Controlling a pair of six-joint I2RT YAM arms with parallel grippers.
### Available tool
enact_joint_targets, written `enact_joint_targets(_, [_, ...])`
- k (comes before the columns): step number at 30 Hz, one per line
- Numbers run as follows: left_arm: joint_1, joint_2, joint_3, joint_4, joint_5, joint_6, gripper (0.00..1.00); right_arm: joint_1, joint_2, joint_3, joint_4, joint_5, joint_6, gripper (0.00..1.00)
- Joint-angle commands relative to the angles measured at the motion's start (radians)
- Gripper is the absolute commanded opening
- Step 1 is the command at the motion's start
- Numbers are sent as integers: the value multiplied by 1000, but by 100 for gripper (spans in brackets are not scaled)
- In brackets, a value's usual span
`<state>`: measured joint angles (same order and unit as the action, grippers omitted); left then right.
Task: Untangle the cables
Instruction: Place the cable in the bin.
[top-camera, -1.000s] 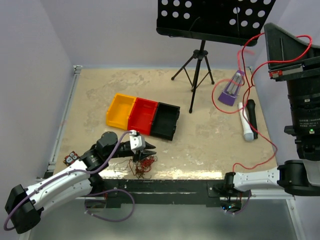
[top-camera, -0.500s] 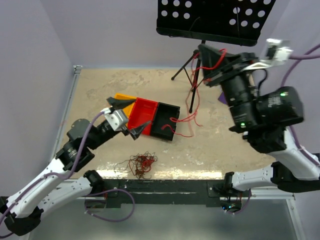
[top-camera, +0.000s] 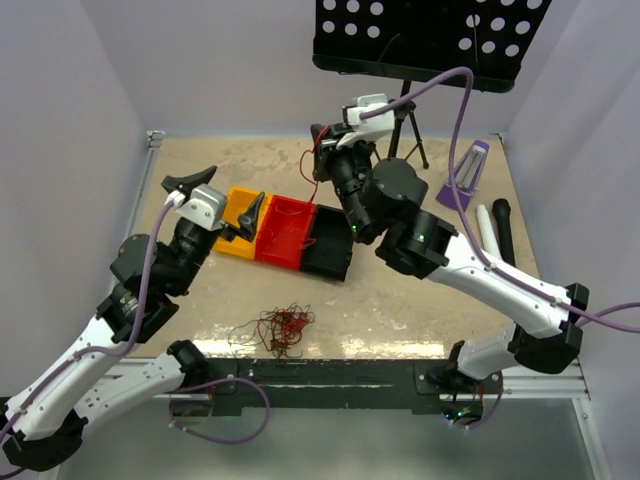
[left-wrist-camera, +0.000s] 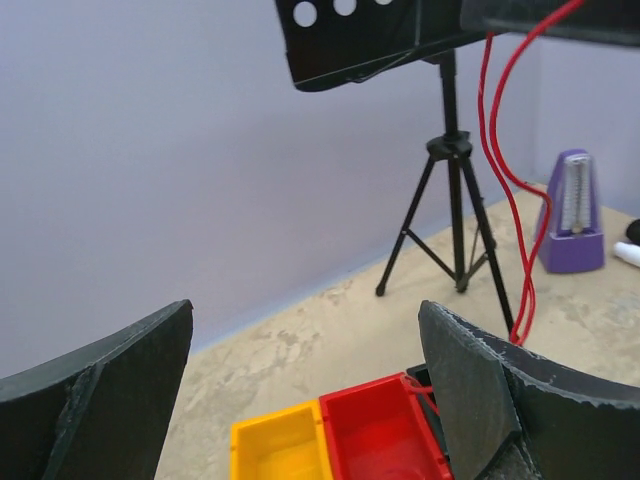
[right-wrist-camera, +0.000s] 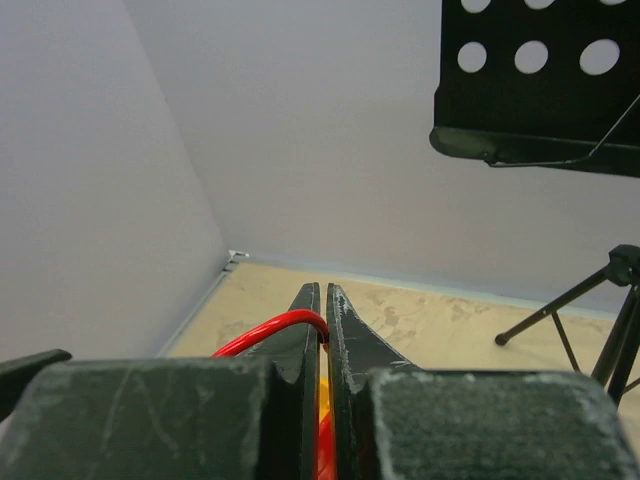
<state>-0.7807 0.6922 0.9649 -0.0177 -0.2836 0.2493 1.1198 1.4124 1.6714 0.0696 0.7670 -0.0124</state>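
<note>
A tangle of thin red and dark cables (top-camera: 281, 328) lies on the table near the front edge, with nothing touching it. My left gripper (top-camera: 222, 196) hangs open and empty above the yellow bin (top-camera: 238, 228); in the left wrist view its gripper (left-wrist-camera: 310, 400) stands wide apart over the yellow bin (left-wrist-camera: 285, 450) and red bin (left-wrist-camera: 385, 430). My right gripper (top-camera: 320, 137) is raised over the bins and shut on a single red cable (top-camera: 312, 172), which hangs down toward the red bin (top-camera: 285, 232). The right wrist view shows the gripper (right-wrist-camera: 322, 318) pinching that red cable (right-wrist-camera: 270, 332).
A black bin (top-camera: 330, 250) joins the red one. A music stand (top-camera: 425, 40) with a tripod (left-wrist-camera: 450, 200) is at the back. A purple metronome (top-camera: 465, 180) and two microphones, one white (top-camera: 484, 222) and one black (top-camera: 503, 225), sit at the right.
My left gripper opened and rose up over the yellow bin. The right arm swung in from the right, carrying the red cable above the bins.
</note>
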Motion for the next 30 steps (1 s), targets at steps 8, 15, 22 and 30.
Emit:
enact_joint_targets(8, [4,-28,-35,87,-121,104,100,-136,-6,-111,90,-66,87,0])
enact_joint_targets(15, [15,-17,-5,76,-103,7,100,-205,16,-206,121,-106,129,0])
enact_joint_targets(22, [20,-26,-23,79,-94,10,100,-271,28,-288,183,-78,170,0])
enact_joint_targets(30, [20,-42,-64,99,-92,27,100,-313,-1,-401,203,-37,215,0])
